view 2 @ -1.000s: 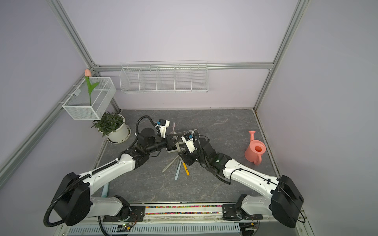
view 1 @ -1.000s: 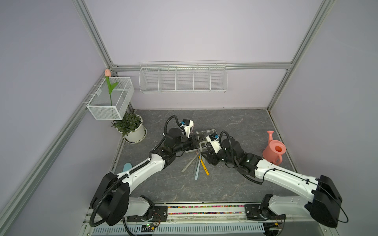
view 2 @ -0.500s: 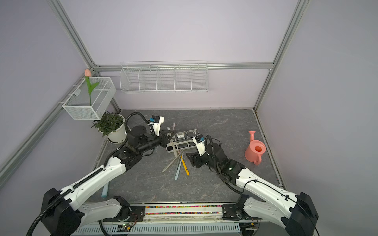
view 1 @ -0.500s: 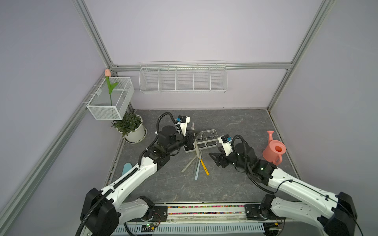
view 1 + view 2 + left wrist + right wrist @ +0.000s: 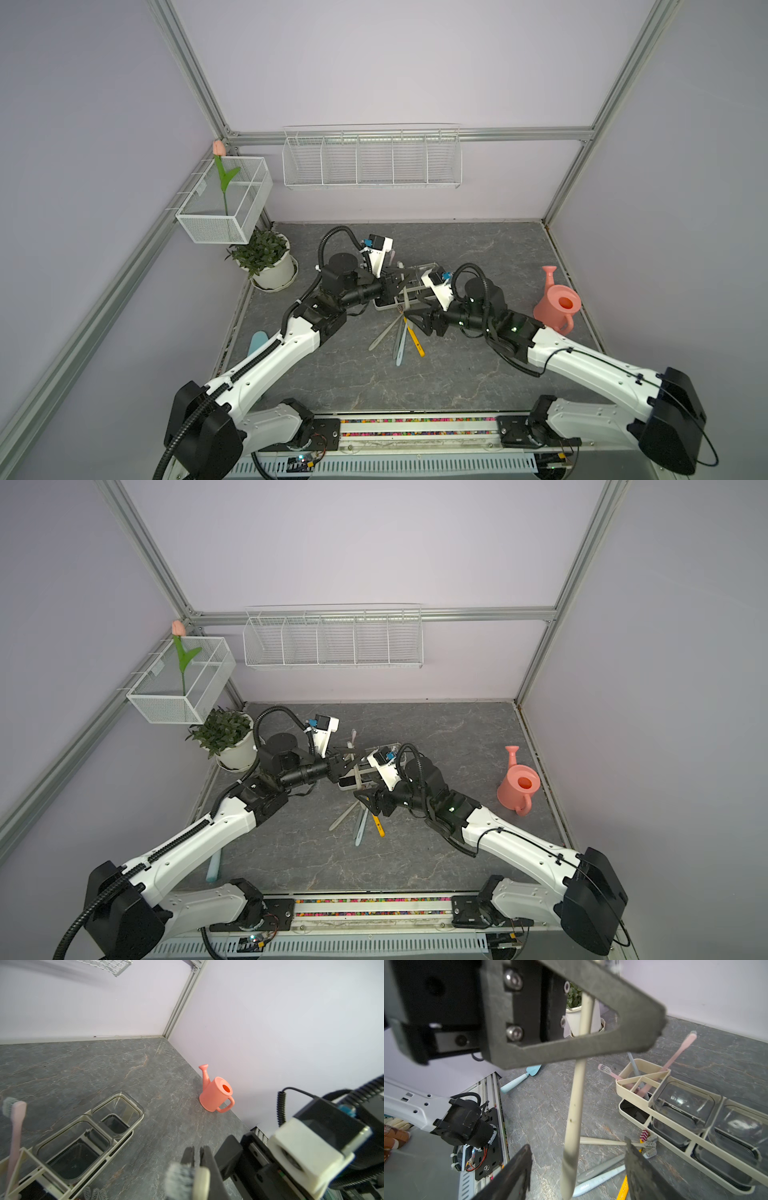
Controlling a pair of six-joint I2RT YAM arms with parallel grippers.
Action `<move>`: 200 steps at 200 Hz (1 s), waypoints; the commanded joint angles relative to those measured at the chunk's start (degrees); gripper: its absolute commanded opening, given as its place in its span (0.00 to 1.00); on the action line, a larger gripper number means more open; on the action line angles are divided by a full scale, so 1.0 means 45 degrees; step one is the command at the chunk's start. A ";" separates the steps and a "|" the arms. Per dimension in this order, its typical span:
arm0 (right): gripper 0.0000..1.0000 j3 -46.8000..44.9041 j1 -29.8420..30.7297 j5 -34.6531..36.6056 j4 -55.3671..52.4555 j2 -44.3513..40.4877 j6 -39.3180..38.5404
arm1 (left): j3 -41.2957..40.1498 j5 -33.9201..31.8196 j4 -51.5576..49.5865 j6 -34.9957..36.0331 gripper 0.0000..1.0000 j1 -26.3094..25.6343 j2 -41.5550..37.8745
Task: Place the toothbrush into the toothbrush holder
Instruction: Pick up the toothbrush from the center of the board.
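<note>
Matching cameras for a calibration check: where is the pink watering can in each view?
Both top views: pink watering can upright on the floor on the robot's right side, near the side wall.
Left wrist: near mid-picture, at the foot of the wall.
Right wrist: not in it.
Shared landmark: the toothbrush holder, in all four views; the can stands off its clear-cup end.

- left arm (image 5: 274,353) stretches forward and inward, wrist roughly level.
- left gripper (image 5: 397,279) has its fingers (image 5: 209,1161) pressed together on the cream toothbrush (image 5: 576,1095).
- right arm (image 5: 582,365) stretches in from the opposite side, low.
- right gripper (image 5: 415,322) faces the left one, fingers (image 5: 512,1174) spread wide on either side of the toothbrush handle, clear of it.
</note>
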 commanded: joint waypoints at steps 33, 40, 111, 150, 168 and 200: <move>0.32 0.0949 -0.0068 -0.1214 0.0796 0.0837 -0.0228 | 0.0399 0.1366 0.0385 0.0176 0.00 -0.0251 -0.0107; 0.20 0.0981 -0.0058 -0.1203 0.0812 0.0902 -0.0202 | 0.0359 0.1349 0.0378 0.0239 0.00 -0.0259 -0.0163; 0.07 0.0658 -0.0077 -0.1508 0.1601 0.0786 0.0353 | 0.0168 0.0534 -0.0230 0.0765 0.26 -0.0238 -0.0537; 0.07 0.0631 -0.0078 -0.0897 0.1445 0.0616 0.0582 | -0.0259 -0.0381 -0.0139 0.0722 0.46 -0.0251 -0.1120; 0.07 0.0630 -0.0088 -0.0802 0.1406 0.0596 0.0569 | -0.0384 -0.0545 -0.0130 0.0779 0.44 -0.0250 -0.1359; 0.07 0.0631 -0.0083 -0.0664 0.1500 0.0481 0.0704 | -0.0674 -0.1201 -0.0194 0.0894 0.38 -0.0241 -0.1742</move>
